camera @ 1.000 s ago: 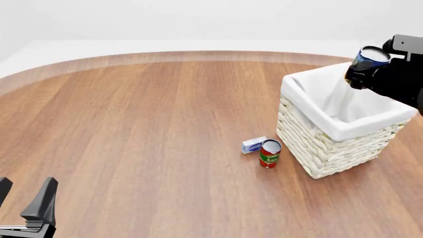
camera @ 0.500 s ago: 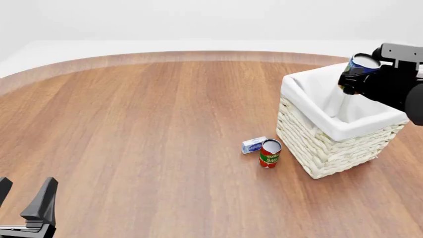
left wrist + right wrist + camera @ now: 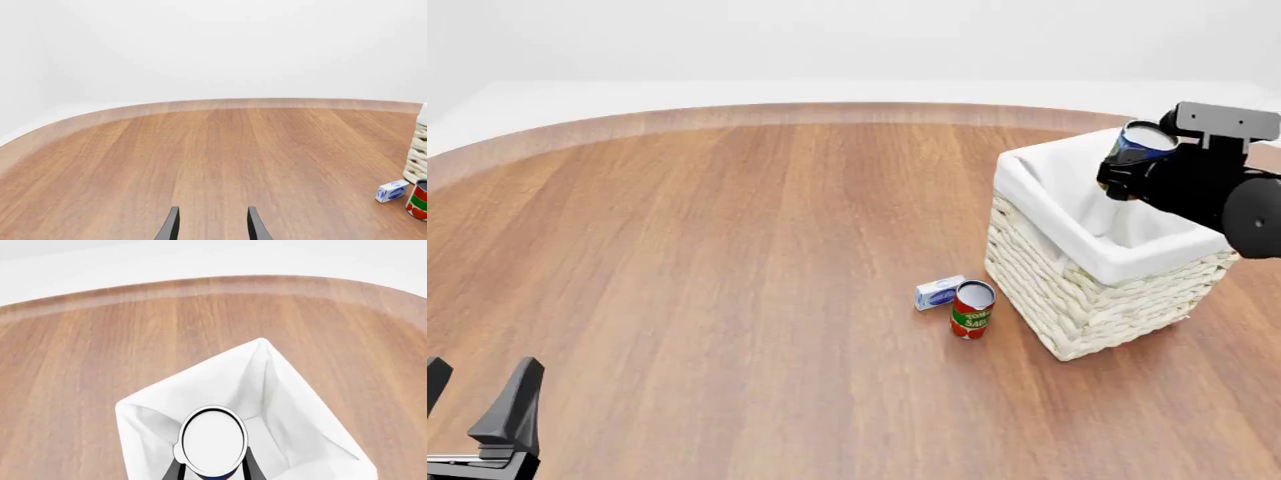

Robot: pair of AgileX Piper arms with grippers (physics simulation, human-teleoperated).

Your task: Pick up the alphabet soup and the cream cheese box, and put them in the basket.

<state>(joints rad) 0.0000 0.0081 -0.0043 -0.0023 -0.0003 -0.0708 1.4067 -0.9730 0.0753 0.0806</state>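
- A round wooden table (image 3: 721, 230) under a plain white backdrop; the basket (image 3: 1101, 290) stands near its right edge.
- The right gripper (image 3: 1121, 165) is clamped on the soup (image 3: 1138, 142) and holds it in the air above the basket's open mouth; in the right wrist view the can's pale top (image 3: 213, 440) hangs over the white lining (image 3: 280, 390).
- The box (image 3: 940, 292) lies on the tabletop just left of the basket, beside a red can (image 3: 972, 309); whether the two touch is hard to tell from the front.
- The left gripper (image 3: 481, 410) rests at the table's near left corner, jaws apart and holding nothing, well away from everything.
- Judged by looks, the soup is a stiff, smooth-walled can with some weight: a firm pinch across the label suits it, and a loose one could let it slide.
- The box looks light and rigid, easily nudged; its long flat sides seem the place to take hold, with the red can crowding one side.
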